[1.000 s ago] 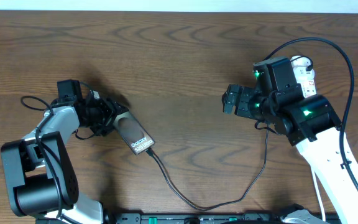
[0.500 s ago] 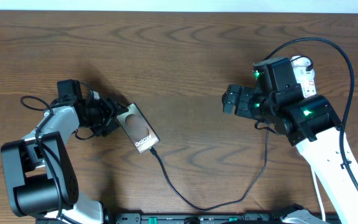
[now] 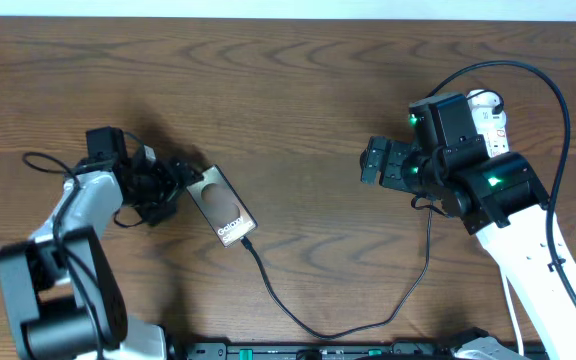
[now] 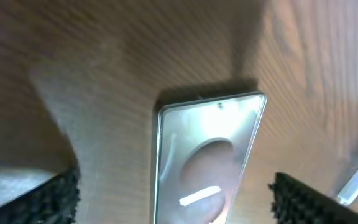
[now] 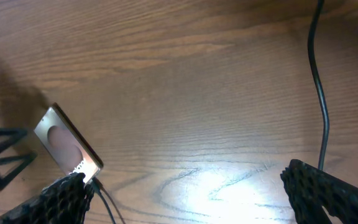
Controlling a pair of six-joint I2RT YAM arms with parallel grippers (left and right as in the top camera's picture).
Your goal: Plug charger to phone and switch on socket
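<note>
The glossy brownish-grey slab phone lies flat on the brown wooden worktop. Its plain end sits between the spread fingers of the open left pincer, which has just let go of it and is drawing away. The thin black charger cable meets its lettered end, but whether it is seated is unclear. The right pincer hangs open and empty, and the white power-strip socket waits behind its arm.

The left gripper sits at the phone's upper-left end, with its fingers spread wider than that end and not touching it. The left arm is folded back behind the gripper. The right gripper is well to the right of the phone, pointing toward it, fingers spread and empty.
</note>
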